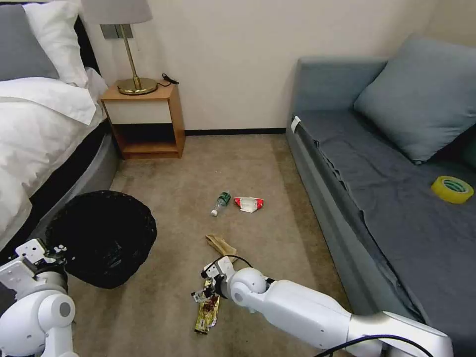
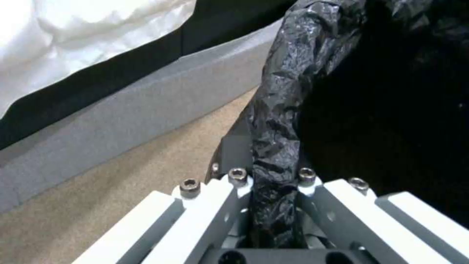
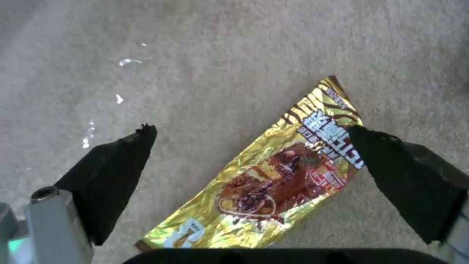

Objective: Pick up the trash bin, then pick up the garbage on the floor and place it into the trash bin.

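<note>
Four bits of litter lie on the carpet, and from where I stand the work reads across the room from the bed side. Over by the bed, the left gripper is clamped on the bag-covered rim of the trash bin, black liner bunched between its fingers; whether the bin is lifted off the floor I can't tell. That liner looks thin and slippery, so the hold probably depends on the stiff rim under it. Further along, the right gripper hovers low over the gold snack wrapper, jaws spread wide, one fingertip over bare carpet, the other overlapping the wrapper's printed edge. Foil like that should weigh next to nothing, lie flat and crinkle, so I'd guess pinching across its narrow width, pressing into the pile, is the way in. Beyond it sit the tan paper wad, then the small clear bottle and, just beside that, the red-and-white packet, all around the middle of the open carpet
</note>
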Available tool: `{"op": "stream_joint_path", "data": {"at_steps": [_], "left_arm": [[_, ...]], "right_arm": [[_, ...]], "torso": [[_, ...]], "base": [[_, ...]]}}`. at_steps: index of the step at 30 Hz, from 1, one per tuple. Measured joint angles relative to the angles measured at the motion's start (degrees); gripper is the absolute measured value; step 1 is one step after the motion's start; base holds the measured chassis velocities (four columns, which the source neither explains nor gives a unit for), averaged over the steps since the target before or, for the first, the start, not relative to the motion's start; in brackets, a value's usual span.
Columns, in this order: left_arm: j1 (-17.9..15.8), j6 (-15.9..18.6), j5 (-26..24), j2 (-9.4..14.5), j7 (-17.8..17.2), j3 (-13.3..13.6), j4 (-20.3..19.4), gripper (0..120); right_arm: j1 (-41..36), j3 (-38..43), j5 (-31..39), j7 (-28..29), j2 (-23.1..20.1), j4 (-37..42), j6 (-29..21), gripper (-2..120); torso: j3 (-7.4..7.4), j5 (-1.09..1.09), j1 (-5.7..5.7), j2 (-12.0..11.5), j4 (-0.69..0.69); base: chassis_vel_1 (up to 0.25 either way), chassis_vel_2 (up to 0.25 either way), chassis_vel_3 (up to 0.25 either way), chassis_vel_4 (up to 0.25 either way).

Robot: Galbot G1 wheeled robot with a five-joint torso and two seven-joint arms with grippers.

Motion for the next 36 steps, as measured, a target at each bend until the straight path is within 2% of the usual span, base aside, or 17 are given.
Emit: {"op": "stream_joint_path", "data": {"at_steps": [3,13,36], "left_arm": [[0.22,-0.03,-0.01,-0.06,0.01,0.08,-0.22,2],[0.78,-0.25,0.18,-0.31,0.08,0.27,-0.54,2],[0.91,-0.6,1.11,-0.57,0.16,0.64,-0.08,2]], "right_arm": [[-0.32,-0.02,-1.55,-1.09,1.43,-3.21,0.68,100],[-1.33,0.44,-4.02,-3.0,2.05,-7.11,1.97,100],[-2.1,0.57,-7.7,-5.0,3.06,-11.55,3.67,100]], "torso": [[0.0,0.0,0.0,0.0,0.0],[0.0,0.0,0.0,0.0,0.0],[0.0,0.0,0.0,0.0,0.0]], "base": [[0.0,0.0,0.0,0.0],[0.0,0.0,0.0,0.0],[0.0,0.0,0.0,0.0]]}}
